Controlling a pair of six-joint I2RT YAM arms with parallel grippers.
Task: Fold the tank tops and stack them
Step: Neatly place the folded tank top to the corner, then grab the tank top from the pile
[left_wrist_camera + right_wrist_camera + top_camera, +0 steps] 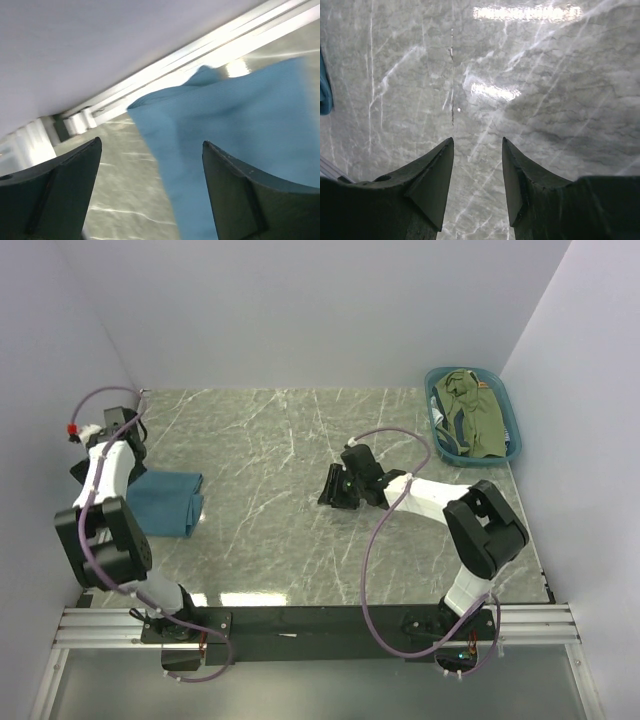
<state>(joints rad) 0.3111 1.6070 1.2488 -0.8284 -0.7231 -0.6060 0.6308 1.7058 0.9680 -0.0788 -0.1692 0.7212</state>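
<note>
Marble table, basket with olive top

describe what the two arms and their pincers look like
The left arm and right arm have white links, chunky black joints and looping purple cables. A red connector sits by the left wrist. The left pincer and right pincer have dark wedge-shaped fingers.

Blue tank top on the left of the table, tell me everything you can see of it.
The blue tank top is plain teal-blue soft cloth, folded into a rough rectangle. It lies flat on the marble-look table at the left, its left edge hidden by the left arm. The left gripper is over it, open, holding nothing; whether it touches the cloth I cannot tell.
</note>
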